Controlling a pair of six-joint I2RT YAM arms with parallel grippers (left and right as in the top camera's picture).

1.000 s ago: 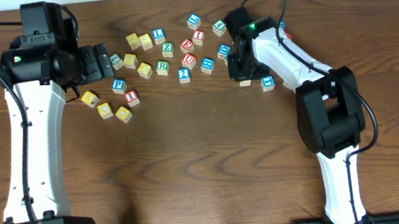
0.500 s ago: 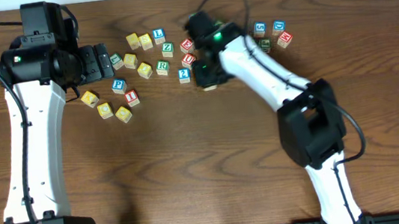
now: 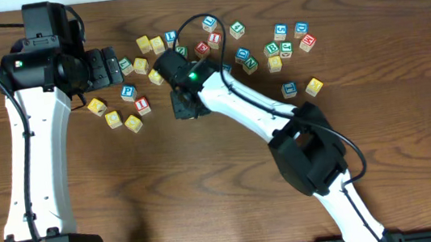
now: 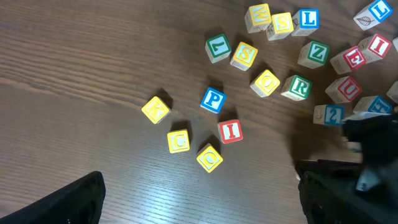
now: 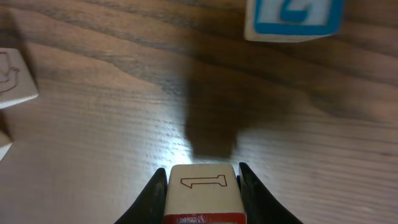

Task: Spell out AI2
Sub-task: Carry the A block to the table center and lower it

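The right gripper [image 5: 202, 177] is closed tight on a white wooden cube with a red edge [image 5: 202, 199], low in the middle of the wrist view. Its letter does not show, so I cannot tell which one it is. A white wooden cube with a blue 2 [image 5: 290, 18] sits at the top right of that view, apart from it. Seen from above, a white wooden cube with a red I [image 3: 142, 105] lies left of the middle on the brown wooden table [image 3: 207, 187], beside some yellow wooden cubes [image 3: 133, 123]. The left gripper [image 3: 111, 62], at the upper left, is wide open and holds nothing.
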